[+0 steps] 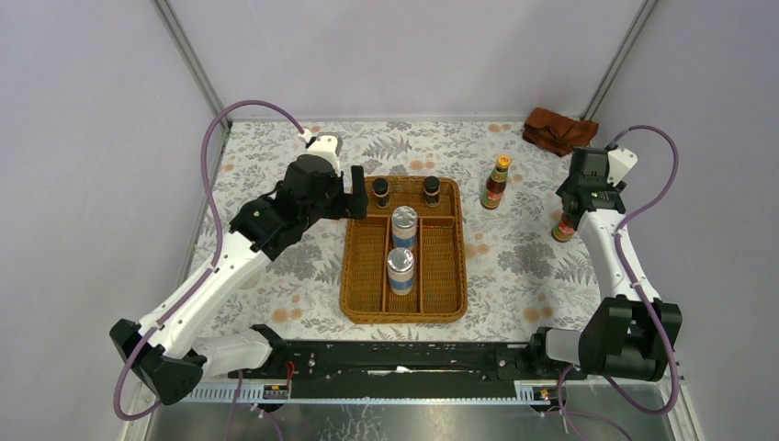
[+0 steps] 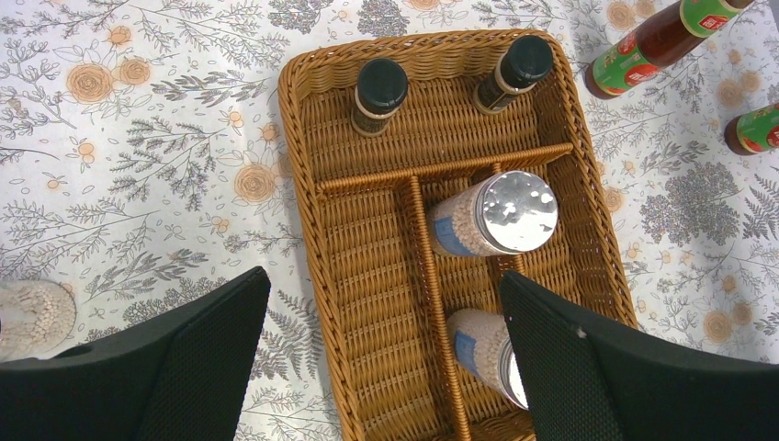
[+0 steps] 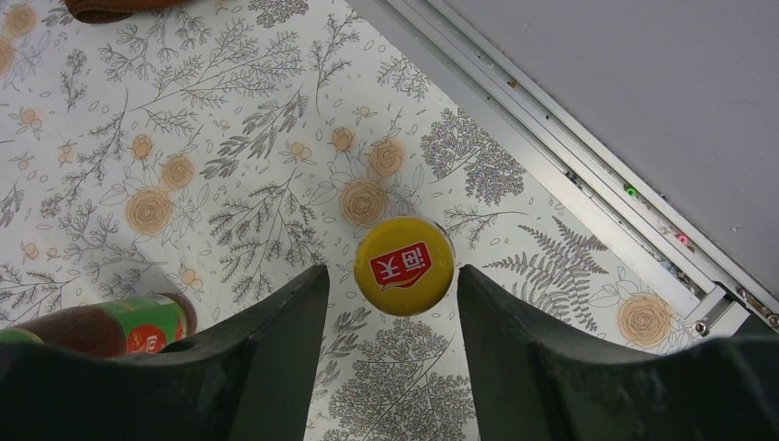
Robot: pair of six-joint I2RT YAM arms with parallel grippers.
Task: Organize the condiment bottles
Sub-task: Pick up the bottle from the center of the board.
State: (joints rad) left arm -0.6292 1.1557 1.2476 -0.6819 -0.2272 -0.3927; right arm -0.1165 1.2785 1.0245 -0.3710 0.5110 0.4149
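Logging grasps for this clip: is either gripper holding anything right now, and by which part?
Nothing is held. The right gripper straddles a sauce bottle at its yellow cap, a gap showing beside it; the left gripper hangs open above the wicker tray.

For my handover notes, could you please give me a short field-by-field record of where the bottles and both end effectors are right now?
tray: wicker, with dividers
far compartment: two dark bottles, upright
middle compartment: two shakers, upright
right of tray: two sauce bottles, standing
jar: one seen, left of tray
left end effector: open, empty, by tray's far-left corner
right end effector: open, jaws astride one sauce bottle's cap
cloth: far right corner
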